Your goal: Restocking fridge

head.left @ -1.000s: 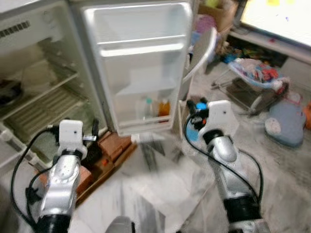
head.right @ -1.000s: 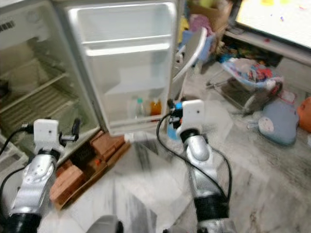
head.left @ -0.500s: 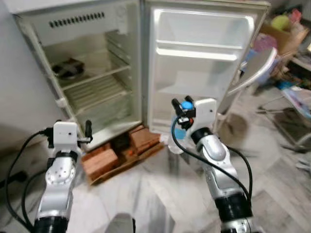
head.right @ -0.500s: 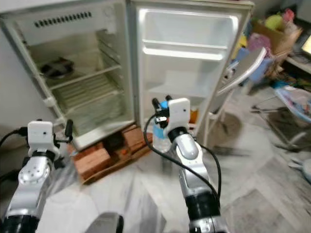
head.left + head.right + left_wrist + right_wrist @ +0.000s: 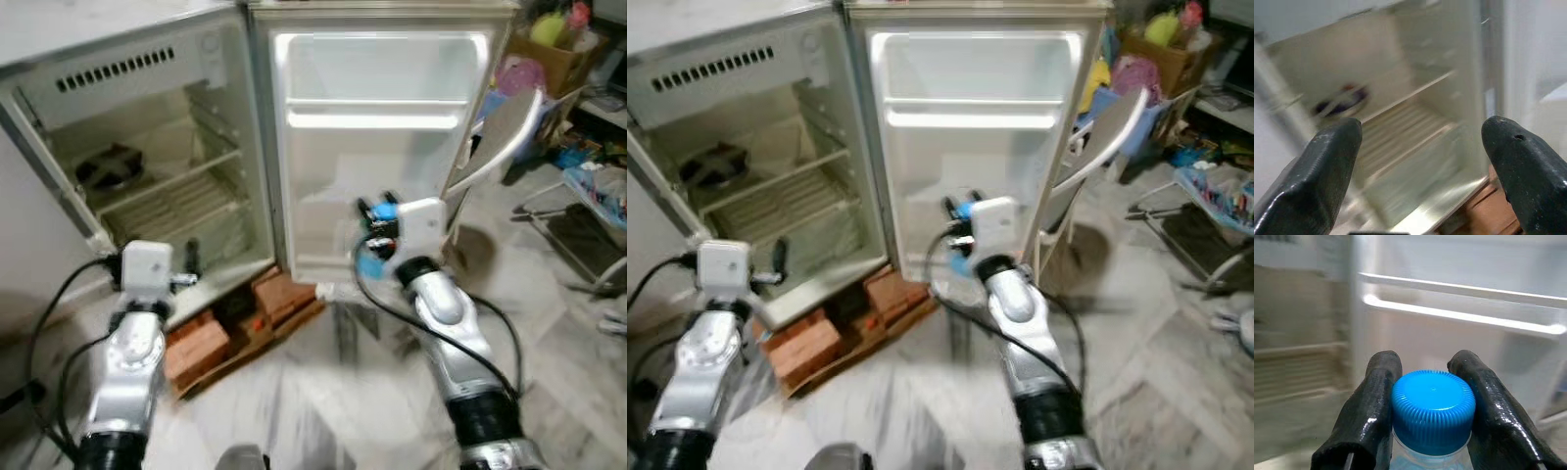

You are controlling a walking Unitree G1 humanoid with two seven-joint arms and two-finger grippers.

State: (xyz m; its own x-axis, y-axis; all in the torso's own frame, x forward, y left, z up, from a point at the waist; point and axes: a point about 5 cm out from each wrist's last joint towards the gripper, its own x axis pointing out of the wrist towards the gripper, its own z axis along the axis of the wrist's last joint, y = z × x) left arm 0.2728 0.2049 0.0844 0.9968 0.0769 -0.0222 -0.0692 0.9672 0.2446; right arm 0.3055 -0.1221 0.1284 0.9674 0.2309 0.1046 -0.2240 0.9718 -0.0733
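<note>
An open fridge [image 5: 147, 186] stands in front of me, its door [image 5: 377, 147] swung wide to the right with white door shelves. My right gripper [image 5: 377, 211] is held up before the lower part of the door, shut on a clear bottle with a blue cap [image 5: 1432, 409]; its black fingers [image 5: 1376, 401] clamp the cap from both sides. My left gripper [image 5: 191, 259] is raised at the left, open with nothing between its fingers [image 5: 1327, 161], and faces the wire shelves [image 5: 1400, 132] of the fridge. A dark dish [image 5: 108, 168] sits on the upper shelf.
The fridge rests on red bricks [image 5: 235, 318] on a marble floor. A white chair [image 5: 505, 137] leans right of the door, with a cardboard box [image 5: 554, 44], toys and a folding rack [image 5: 588, 211] beyond it.
The camera has shifted, so the fridge sits a little further left and nearer. My right gripper, still holding the bottle, is closer to the door. The left arm keeps its pose.
</note>
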